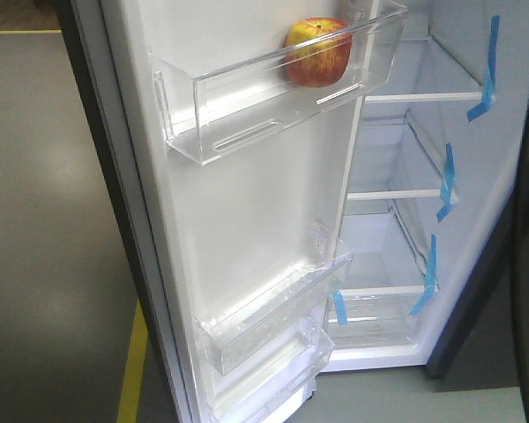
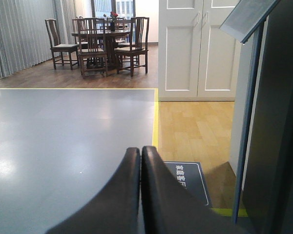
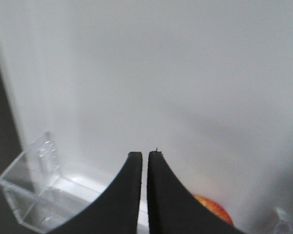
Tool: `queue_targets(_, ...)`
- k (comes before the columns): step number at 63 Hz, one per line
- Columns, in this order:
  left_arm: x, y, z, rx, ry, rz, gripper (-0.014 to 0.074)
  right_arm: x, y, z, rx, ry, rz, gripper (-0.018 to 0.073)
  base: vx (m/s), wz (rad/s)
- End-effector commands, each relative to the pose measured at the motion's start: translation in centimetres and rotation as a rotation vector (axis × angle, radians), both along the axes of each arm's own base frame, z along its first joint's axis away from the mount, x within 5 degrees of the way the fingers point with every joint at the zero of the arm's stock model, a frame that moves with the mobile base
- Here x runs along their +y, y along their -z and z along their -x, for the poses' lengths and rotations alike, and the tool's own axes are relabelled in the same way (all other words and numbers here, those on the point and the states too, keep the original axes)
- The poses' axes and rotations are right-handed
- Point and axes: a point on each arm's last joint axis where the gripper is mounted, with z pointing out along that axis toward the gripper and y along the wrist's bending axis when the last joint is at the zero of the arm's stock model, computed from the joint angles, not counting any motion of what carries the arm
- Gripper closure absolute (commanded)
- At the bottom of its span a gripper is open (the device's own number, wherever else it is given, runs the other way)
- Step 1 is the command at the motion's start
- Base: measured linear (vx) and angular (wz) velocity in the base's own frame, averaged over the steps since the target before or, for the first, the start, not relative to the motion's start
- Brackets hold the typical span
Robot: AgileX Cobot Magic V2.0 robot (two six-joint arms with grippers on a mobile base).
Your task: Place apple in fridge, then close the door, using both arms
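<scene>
The red-and-yellow apple (image 1: 318,51) rests in the top clear bin (image 1: 247,115) of the open fridge door (image 1: 247,211). Behind the door the white fridge (image 1: 406,211) interior shows shelves marked with blue tape. Facing the door's white inner wall, my right gripper (image 3: 145,155) is shut with nothing in it, and the apple (image 3: 216,210) peeks out below and right of its fingers. Over the grey floor my left gripper (image 2: 140,149) is shut and empty, with the door's dark outer side (image 2: 278,122) at the right. Neither gripper appears in the front view.
Two lower clear bins (image 1: 273,308) hang on the door. A yellow floor line (image 1: 132,361) runs beside the door. A dark floor sign (image 2: 188,178) lies ahead of the left gripper. White cabinet doors (image 2: 200,48) and a dining table with chairs (image 2: 102,41) stand far behind.
</scene>
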Motion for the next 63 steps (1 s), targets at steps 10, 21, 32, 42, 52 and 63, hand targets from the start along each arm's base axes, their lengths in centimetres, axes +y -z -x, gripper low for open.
queue_targets(10, -0.2, 0.2, 0.0, -0.059, 0.017, -0.001, 0.0604, -1.2, -3.7, 7.5, -0.068, 0.044, 0.048, 0.0564, 0.0, 0.0)
queue_targets(21, -0.2, 0.2, 0.0, -0.059, 0.017, -0.001, 0.0604, -1.5, -3.2, 11.1, -0.064, 0.05, 0.055, 0.0564, 0.0, 0.0)
queue_targets(32, -0.2, 0.2, 0.0, -0.059, 0.017, -0.001, 0.0604, -2.0, -0.4, 13.8, -0.046, 0.104, 0.033, 0.0564, 0.0, 0.0)
queue_targets(42, -0.2, 0.2, 0.0, -0.059, 0.017, -0.001, 0.0604, -2.6, 3.4, 16.7, -0.03, 0.175, 0.001, 0.0564, 0.0, 0.0)
queue_targets(52, -0.2, 0.1, 0.0, -0.072, 0.02, -0.001, 0.0604, -3.1, 8.2, 19.9, 0.03, 0.21, -0.012, 0.0564, 0.0, 0.0)
queue_targets(63, -0.3, -0.4, 0.0, -0.174, 0.037, 0.263, 0.0604, -3.6, 12.8, 23.5, 0.04, 0.253, -0.035, 0.0564, 0.0, 0.0)
